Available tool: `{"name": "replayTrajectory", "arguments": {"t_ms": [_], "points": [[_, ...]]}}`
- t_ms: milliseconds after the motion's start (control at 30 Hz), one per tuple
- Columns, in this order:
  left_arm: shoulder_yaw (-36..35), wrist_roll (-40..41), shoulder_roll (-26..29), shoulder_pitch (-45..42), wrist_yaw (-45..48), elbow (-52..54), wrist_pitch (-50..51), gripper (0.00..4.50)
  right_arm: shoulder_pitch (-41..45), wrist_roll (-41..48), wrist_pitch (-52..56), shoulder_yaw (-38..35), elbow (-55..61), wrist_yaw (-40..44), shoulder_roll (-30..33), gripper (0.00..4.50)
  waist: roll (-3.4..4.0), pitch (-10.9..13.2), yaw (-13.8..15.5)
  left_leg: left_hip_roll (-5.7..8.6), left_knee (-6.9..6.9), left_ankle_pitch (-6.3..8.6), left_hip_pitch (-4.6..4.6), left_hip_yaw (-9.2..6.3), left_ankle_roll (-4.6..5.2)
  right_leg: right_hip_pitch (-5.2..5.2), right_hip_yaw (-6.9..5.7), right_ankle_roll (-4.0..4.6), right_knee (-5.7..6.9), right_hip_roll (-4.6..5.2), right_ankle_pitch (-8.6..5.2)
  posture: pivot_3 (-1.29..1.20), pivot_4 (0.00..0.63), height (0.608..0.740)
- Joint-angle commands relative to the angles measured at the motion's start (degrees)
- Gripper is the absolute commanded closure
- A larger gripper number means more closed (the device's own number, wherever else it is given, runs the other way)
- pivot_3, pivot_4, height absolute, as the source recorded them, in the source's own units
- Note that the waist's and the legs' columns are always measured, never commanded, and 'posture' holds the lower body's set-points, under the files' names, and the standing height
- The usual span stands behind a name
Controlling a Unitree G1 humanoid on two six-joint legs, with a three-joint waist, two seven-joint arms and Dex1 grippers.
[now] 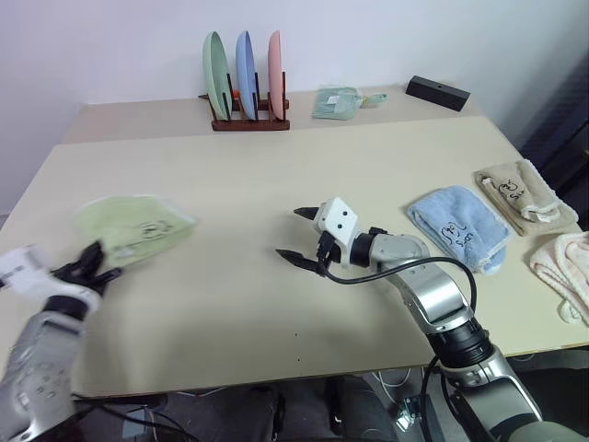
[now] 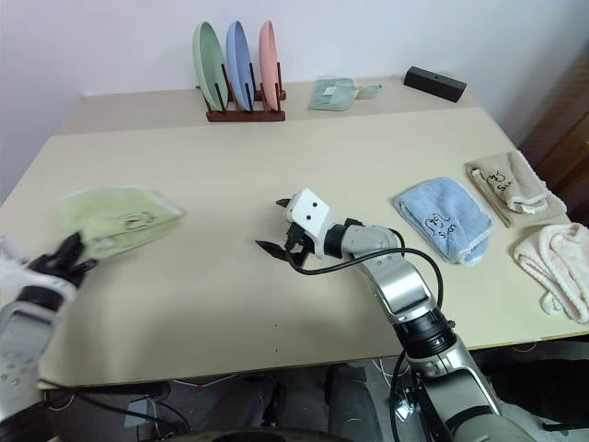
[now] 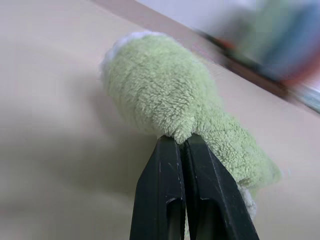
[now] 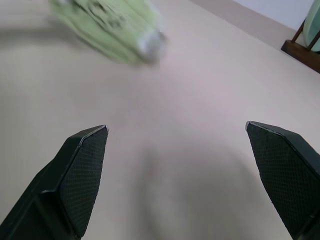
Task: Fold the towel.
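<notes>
The light green towel (image 1: 133, 224) hangs bunched over the table's left side, its dark embroidered mark facing up. My left gripper (image 1: 92, 263) is shut on the towel's near edge. In the left wrist view the two black fingers (image 3: 165, 190) press together on a fold of green terry (image 3: 165, 95). My right gripper (image 1: 296, 232) stands open over the middle of the table with nothing between its fingers. In the right wrist view the towel (image 4: 110, 20) lies well beyond the right gripper (image 4: 175, 127), apart from it.
A wooden rack with three upright plates (image 1: 246, 78) stands at the back. A small green cloth (image 1: 336, 101) and a black box (image 1: 438, 92) lie to the right of it. On the right lie a light blue towel (image 1: 458, 226), a beige towel (image 1: 520, 193) and a cream towel (image 1: 566, 267).
</notes>
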State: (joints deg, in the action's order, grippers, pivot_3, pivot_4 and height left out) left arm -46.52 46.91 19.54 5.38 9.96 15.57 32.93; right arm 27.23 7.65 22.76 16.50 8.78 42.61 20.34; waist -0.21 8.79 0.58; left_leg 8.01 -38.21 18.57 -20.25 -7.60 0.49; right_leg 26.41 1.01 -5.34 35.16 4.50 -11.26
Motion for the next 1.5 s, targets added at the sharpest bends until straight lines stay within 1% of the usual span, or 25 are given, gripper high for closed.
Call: {"name": "replayTrajectory", "arguments": {"t_ms": [33, 100, 200, 233, 300, 333, 367, 400, 467, 500, 533, 700, 767, 833, 867, 967, 1000, 1067, 1200, 1233, 1333, 1433, 1500], "points": [[-4.5, 1.3, -1.9, 4.2, -0.8, 0.9, -3.5, 4.48, 0.8, 0.4, -1.6, -0.2, 1.3, 0.6, -0.4, 0.0, -0.01, 0.0, 0.2, 0.0, -0.01, 0.0, 0.0, 0.0, 0.01, -0.02, 0.0, 0.0, -0.02, 0.0, 0.0, 0.0, 0.15, 0.74], [-5.0, 2.0, -3.1, 6.0, -1.0, 1.1, -4.2, 4.48, 1.1, 0.4, -1.9, -0.2, 0.9, 0.8, -0.5, 0.0, -0.09, 0.0, 0.5, 0.01, -0.03, 0.01, 0.02, -0.01, 0.02, -0.09, -0.03, 0.0, -0.03, 0.02, 0.0, 0.0, 0.15, 0.74], [-3.7, 2.5, -5.6, 10.0, -0.4, 3.4, -4.6, 4.48, 1.6, 0.3, -2.4, 0.0, 0.1, 1.4, -0.6, 0.0, -0.24, -0.1, 0.2, 0.01, -0.05, 0.02, 0.04, -0.05, 0.03, -0.15, -0.07, 0.0, -0.03, 0.03, 0.0, 0.0, 0.15, 0.74], [-3.3, 2.8, -6.1, 10.7, -0.1, 3.8, -4.7, 4.22, 1.7, 0.3, -2.5, 0.1, -0.1, 1.6, -0.6, 0.0, -0.26, -0.1, 0.2, 0.01, -0.04, 0.02, 0.04, -0.05, 0.02, -0.14, -0.07, 0.0, -0.02, 0.03, 0.0, 0.0, 0.15, 0.74], [-3.2, 4.1, -6.3, 10.8, -0.1, 3.8, -4.8, 3.57, 1.9, 0.3, -2.7, 0.2, -0.4, 2.0, -0.7, 0.0, -0.26, -0.1, 0.2, -0.01, -0.03, 0.02, 0.05, -0.05, 0.02, -0.12, -0.07, 0.0, -0.01, 0.02, 0.0, 0.0, 0.15, 0.74], [-3.2, 4.4, -6.2, 10.9, -0.1, 3.6, -5.0, 3.01, 2.0, 0.3, -2.9, 0.2, -0.6, 2.2, -0.8, 0.0, -0.26, -0.1, 0.2, -0.01, -0.03, 0.02, 0.05, -0.06, 0.01, -0.12, -0.08, 0.0, 0.0, 0.01, 0.0, 0.0, 0.15, 0.74], [-3.2, 4.7, -6.1, 11.2, -0.3, 3.4, -4.9, 2.66, 2.0, 0.2, -3.1, 0.3, -0.8, 2.3, -0.8, 0.0, -0.26, -0.1, 0.2, -0.01, -0.03, 0.02, 0.05, -0.06, 0.01, -0.13, -0.09, 0.0, 0.0, 0.01, 0.0, 0.0, 0.15, 0.74], [-3.3, 5.2, -6.0, 11.6, -0.4, 3.4, -4.7, 2.03, 2.1, 0.2, -3.2, 0.3, -1.0, 2.4, -0.9, 0.0, -0.26, -0.1, 0.1, -0.01, -0.03, 0.02, 0.05, -0.05, 0.02, -0.13, -0.08, 0.0, 0.0, 0.02, 0.0, 0.0, 0.15, 0.74], [-3.9, 6.2, -5.9, 13.1, 0.2, 3.6, -4.7, 1.03, 2.2, 0.1, -3.5, 0.3, -1.3, 2.5, -1.0, 0.0, -0.26, -0.1, 0.1, -0.01, -0.03, 0.02, 0.05, -0.05, 0.02, -0.12, -0.08, 0.0, 0.0, 0.01, -0.01, 0.0, 0.15, 0.74], [-4.4, 7.0, -5.7, 14.3, 0.5, 3.6, -4.4, 0.46, 2.2, 0.0, -3.6, 0.3, -1.4, 2.6, -1.0, 0.0, -0.26, -0.1, 0.0, -0.01, -0.02, 0.02, 0.05, -0.05, 0.02, -0.1, -0.08, 0.0, -0.01, 0.01, -0.01, 0.0, 0.15, 0.74], [-4.9, 7.1, -5.4, 15.4, 0.8, 3.6, -4.5, 0.05, 2.2, 0.0, -3.6, 0.2, -1.5, 2.6, -1.0, 0.0, -0.26, -0.1, -0.1, -0.01, -0.01, 0.02, 0.05, -0.04, 0.02, -0.08, -0.06, 0.0, -0.01, 0.0, -0.01, 0.0, 0.15, 0.74], [-9.3, 9.3, -3.1, 18.4, 0.5, 2.1, -6.2, 0.05, 2.2, 0.1, -4.0, -0.1, -1.8, 3.3, -0.5, 0.0, -0.28, -0.1, 0.1, -0.03, 0.0, 0.02, 0.03, -0.04, 0.02, -0.07, -0.05, 0.01, -0.02, -0.01, -0.01, 0.0, 0.15, 0.74], [-10.9, 9.7, -1.2, 18.5, 0.7, 1.5, -7.0, 0.05, 2.3, 0.1, -4.2, 0.0, -2.2, 3.6, -0.5, 0.0, -0.28, -0.1, 0.2, -0.03, 0.0, 0.02, 0.04, -0.04, 0.02, -0.09, -0.07, 0.01, -0.02, 0.0, -0.01, 0.0, 0.15, 0.74], [-11.2, 9.4, 0.8, 18.3, 0.8, 2.1, -7.5, 0.05, 2.4, 0.0, -4.5, 0.0, -2.6, 3.9, -0.5, 0.0, -0.31, -0.1, 0.2, -0.02, -0.01, 0.03, 0.04, -0.04, 0.02, -0.12, -0.08, 0.01, -0.02, 0.01, -0.01, 0.0, 0.15, 0.74], [-10.2, 8.6, 2.0, 18.3, 1.6, 3.6, -7.6, 0.05, 2.5, -0.1, -4.7, 0.0, -2.9, 4.0, -0.5, 0.0, -0.31, -0.1, 0.2, -0.02, -0.01, 0.03, 0.05, -0.05, 0.02, -0.13, -0.09, 0.01, -0.03, 0.01, -0.01, 0.0, 0.15, 0.74], [-2.2, 4.6, 7.8, 17.6, 4.9, 10.5, -5.9, 0.05, 3.1, -0.3, -5.0, 0.2, -3.7, 4.0, -0.9, 0.0, -0.37, -0.1, 0.3, -0.01, -0.01, 0.03, 0.05, -0.05, 0.03, -0.14, -0.09, 0.01, -0.02, 0.01, -0.01, 0.0, 0.15, 0.74], [-0.1, 3.7, 8.9, 17.3, 5.4, 12.0, -5.6, 0.05, 3.1, -0.3, -5.1, 0.1, -3.8, 4.0, -0.9, 0.0, -0.37, -0.1, 0.3, -0.01, -0.01, 0.03, 0.05, -0.06, 0.02, -0.14, -0.09, 0.01, -0.02, 0.01, -0.01, 0.0, 0.15, 0.74], [6.4, 2.8, 11.2, 13.3, 5.2, 14.9, -4.1, 0.05, 3.2, -0.4, -5.1, 0.3, -3.9, 3.8, -1.1, 0.0, -0.36, -0.1, 0.2, 0.01, -0.01, 0.03, 0.06, -0.05, 0.02, -0.17, -0.08, 0.01, -0.01, 0.04, -0.01, 0.0, 0.15, 0.74], [18.5, -3.9, 14.2, 7.0, 6.1, 16.9, -3.1, 0.05, 2.7, -0.7, -5.2, 0.0, -3.6, 3.4, -0.6, 0.0, -0.34, -0.1, -0.3, 0.0, 0.02, 0.02, 0.06, -0.04, 0.01, -0.08, -0.05, 0.01, 0.01, 0.01, -0.01, 0.0, 0.15, 0.74], [23.7, -6.5, 15.2, 4.1, 8.0, 16.0, -3.3, 0.05, 2.4, -0.8, -4.8, -0.3, -3.1, 2.9, -0.4, 0.0, -0.33, -0.1, -0.4, 0.0, 0.05, 0.02, 0.06, 0.01, 0.01, -0.04, 0.0, 0.01, 0.01, -0.01, -0.01, 0.0, 0.15, 0.74], [34.5, -13.0, 17.0, -1.9, 12.7, 12.9, -4.7, 0.05, 1.6, -1.1, -4.3, -1.1, -2.2, 2.0, 0.6, 0.0, -0.33, -0.1, -0.3, -0.01, 0.08, 0.02, 0.01, 0.02, 0.01, 0.04, 0.01, 0.01, 0.0, -0.02, -0.01, 0.0, 0.15, 0.74], [38.7, -16.6, 16.5, -4.9, 15.1, 9.6, -6.3, 0.05, 1.2, -0.9, -4.2, -3.0, -2.1, 1.3, 2.0, 0.0, -0.32, -0.1, -0.4, -0.01, 0.08, 0.02, 0.01, 0.03, 0.01, 0.03, 0.02, 0.02, -0.01, -0.02, 0.0, 0.0, 0.15, 0.74], [40.7, -18.2, 15.8, -7.1, 16.6, 6.7, -7.3, 0.05, 0.4, 0.1, -2.9, -5.7, -1.9, 0.5, 3.4, 0.0, -0.28, 0.0, -0.1, -0.01, 0.08, 0.02, -0.01, 0.03, 0.01, 0.04, 0.01, 0.02, -0.02, -0.03, 0.0, 0.0, 0.15, 0.74]]}}
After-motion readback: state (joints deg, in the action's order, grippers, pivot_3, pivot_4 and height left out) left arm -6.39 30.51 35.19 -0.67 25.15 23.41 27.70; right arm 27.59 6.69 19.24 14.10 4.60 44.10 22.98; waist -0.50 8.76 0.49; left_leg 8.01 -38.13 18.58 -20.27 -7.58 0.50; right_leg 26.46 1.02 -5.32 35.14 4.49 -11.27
